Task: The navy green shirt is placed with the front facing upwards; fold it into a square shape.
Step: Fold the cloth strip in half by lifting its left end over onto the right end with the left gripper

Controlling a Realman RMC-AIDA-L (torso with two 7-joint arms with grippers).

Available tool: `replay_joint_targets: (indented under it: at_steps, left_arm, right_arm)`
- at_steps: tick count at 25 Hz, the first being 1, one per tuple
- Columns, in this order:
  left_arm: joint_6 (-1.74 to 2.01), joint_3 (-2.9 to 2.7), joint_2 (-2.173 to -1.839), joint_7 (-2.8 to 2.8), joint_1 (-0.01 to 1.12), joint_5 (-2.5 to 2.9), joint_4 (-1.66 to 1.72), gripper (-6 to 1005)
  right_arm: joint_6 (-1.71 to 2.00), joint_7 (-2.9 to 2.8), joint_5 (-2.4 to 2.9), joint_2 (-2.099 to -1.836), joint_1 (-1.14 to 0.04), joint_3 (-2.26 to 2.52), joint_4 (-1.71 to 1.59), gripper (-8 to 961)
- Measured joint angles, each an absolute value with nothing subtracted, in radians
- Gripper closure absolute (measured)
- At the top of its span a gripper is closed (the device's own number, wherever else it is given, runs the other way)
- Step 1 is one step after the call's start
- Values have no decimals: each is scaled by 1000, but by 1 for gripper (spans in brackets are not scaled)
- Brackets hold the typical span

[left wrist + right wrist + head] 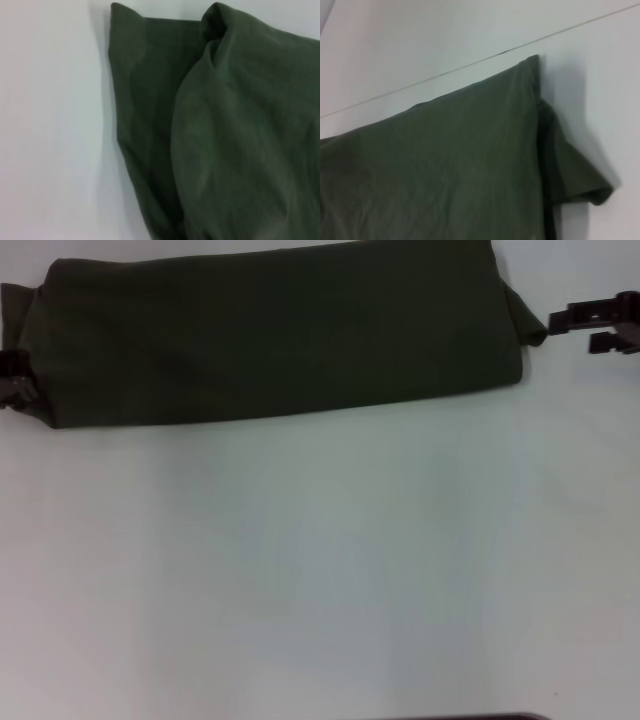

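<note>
While shirt (280,335) lies folded (long band), grippers (590,328) flank ends.

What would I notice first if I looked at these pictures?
First, the big dark green shirt, folded into a long band across the far side of the white table. Then the two black grippers, one at each end: the left gripper right against the shirt's left end, the right gripper just off its right end, where a small flap of cloth sticks out.

Plain white table (330,570) under soft even light, thin dark seam (470,62) across it.
</note>
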State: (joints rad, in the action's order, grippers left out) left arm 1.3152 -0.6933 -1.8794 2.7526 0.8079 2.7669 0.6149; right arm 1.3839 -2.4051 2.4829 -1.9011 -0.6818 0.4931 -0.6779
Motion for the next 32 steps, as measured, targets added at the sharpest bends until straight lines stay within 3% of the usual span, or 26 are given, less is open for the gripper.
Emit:
replay_joint_targets:
  at_steps: [16,32]
  left_arm:
    - [1326,-686,-1887,2707,813,2764,604,961]
    - [1365,-684,-1887,2704,810,2735,628,962]
  right_arm:
    - [1222,-2412,2458,-1959,-722,502,-569,37]
    - [1113,-2412,2459,-1973,-737,540,-491,36]
